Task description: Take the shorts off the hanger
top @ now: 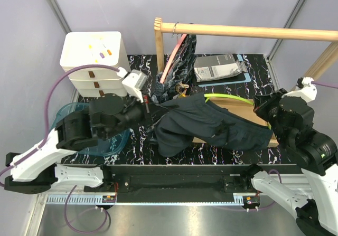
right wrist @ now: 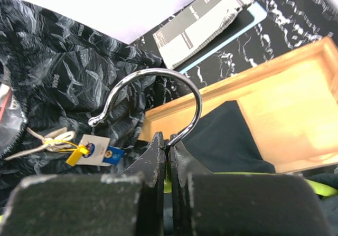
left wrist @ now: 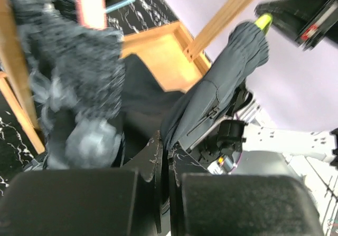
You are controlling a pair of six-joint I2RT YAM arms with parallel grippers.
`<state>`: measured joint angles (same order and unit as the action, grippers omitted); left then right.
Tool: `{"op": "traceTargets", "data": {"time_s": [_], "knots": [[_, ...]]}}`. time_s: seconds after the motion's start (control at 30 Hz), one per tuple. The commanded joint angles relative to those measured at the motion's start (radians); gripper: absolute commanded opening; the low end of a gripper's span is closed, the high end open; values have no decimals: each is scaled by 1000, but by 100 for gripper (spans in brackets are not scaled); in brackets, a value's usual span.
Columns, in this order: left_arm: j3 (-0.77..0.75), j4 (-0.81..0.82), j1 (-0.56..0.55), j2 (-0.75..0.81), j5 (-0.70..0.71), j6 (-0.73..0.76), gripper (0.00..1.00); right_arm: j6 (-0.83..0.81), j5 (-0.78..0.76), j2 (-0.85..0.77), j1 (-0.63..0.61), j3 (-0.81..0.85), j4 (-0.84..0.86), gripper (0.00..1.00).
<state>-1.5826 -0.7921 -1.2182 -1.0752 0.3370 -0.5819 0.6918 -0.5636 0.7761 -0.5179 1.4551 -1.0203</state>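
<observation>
The plain navy shorts (top: 211,122) are stretched across the middle of the table on a lime-green hanger (top: 228,96). My left gripper (top: 151,112) is shut on their left edge; in the left wrist view the cloth (left wrist: 222,83) runs down into the closed gripper (left wrist: 168,147). My right gripper (top: 262,109) is shut on the base of the hanger's chrome hook (right wrist: 158,85), with its tips (right wrist: 169,141) pinching the wire. The marbled shorts (top: 179,62) hang from a pink hanger (top: 171,56) on the wooden rod (top: 248,31), and they also show in the right wrist view (right wrist: 63,62).
A shallow wooden tray (top: 245,106) lies under the navy shorts. A booklet (top: 219,67) rests at the back. A white drawer unit (top: 95,56) stands at the back left, with a blue translucent bin (top: 79,133) under my left arm. The rack's upright post (top: 158,40) stands close by.
</observation>
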Motion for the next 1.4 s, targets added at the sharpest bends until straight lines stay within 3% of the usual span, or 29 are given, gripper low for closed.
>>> {"op": "traceTargets", "data": {"time_s": [0.0, 0.3, 0.63, 0.83, 0.97, 1.07, 1.3, 1.37], "knots": [[42, 56, 8, 167, 158, -4, 0, 77, -208, -81, 15, -41, -38, 0], [99, 90, 9, 227, 40, 24, 0, 173, -263, -152, 15, -75, -89, 0], [153, 108, 8, 322, 46, 63, 0, 241, -378, -205, 13, -143, -156, 0], [187, 162, 9, 340, -28, 77, 0, 255, -337, -176, 13, -110, -164, 0], [188, 189, 8, 298, -95, 68, 0, 197, -230, -124, 13, -64, -94, 0], [161, 208, 8, 227, -154, 57, 0, 126, -73, -135, 13, -90, 77, 0], [53, 220, 9, 54, -277, 77, 0, 196, 422, -17, 13, -23, 291, 0], [27, 223, 9, 29, -299, 89, 0, 224, 503, 21, 15, 14, 333, 0]]}}
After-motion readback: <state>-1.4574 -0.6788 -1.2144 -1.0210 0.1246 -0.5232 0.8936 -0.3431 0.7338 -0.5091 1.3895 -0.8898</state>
